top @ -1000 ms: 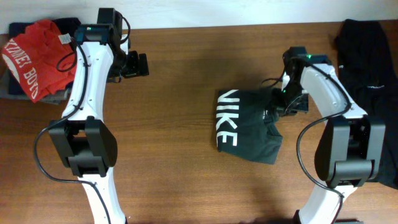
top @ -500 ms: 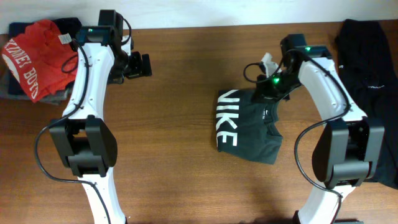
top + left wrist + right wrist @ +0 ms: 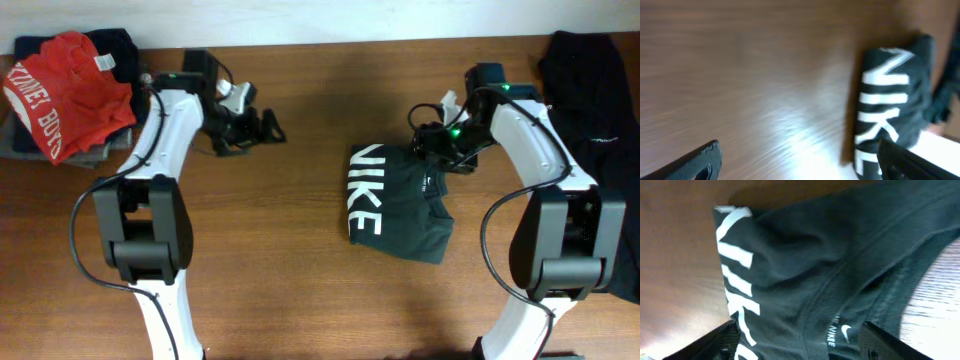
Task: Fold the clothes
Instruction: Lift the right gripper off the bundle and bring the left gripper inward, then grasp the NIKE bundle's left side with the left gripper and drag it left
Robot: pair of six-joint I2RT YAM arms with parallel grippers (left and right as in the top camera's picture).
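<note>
A dark grey-green T-shirt with white NIKE lettering [image 3: 392, 205] lies folded on the table right of centre. The same shirt fills the right wrist view [image 3: 820, 265] and shows at the right of the left wrist view [image 3: 892, 100]. My right gripper [image 3: 432, 142] hovers at the shirt's upper right edge, its jaws wide apart [image 3: 800, 347] over the cloth and holding nothing. My left gripper [image 3: 252, 126] is open above bare wood, left of the shirt, with nothing between its fingers [image 3: 800, 167].
A red T-shirt with white lettering [image 3: 62, 88] tops a pile of dark clothes [image 3: 110, 45] at the far left corner. A black garment [image 3: 590, 85] lies along the right side by the right arm's base. Bare wooden table [image 3: 290, 260] surrounds the folded shirt.
The right gripper went from shut on the shirt's upper edge to open, and the cloth now lies flat. The left arm has swung right, towards the table's middle.
</note>
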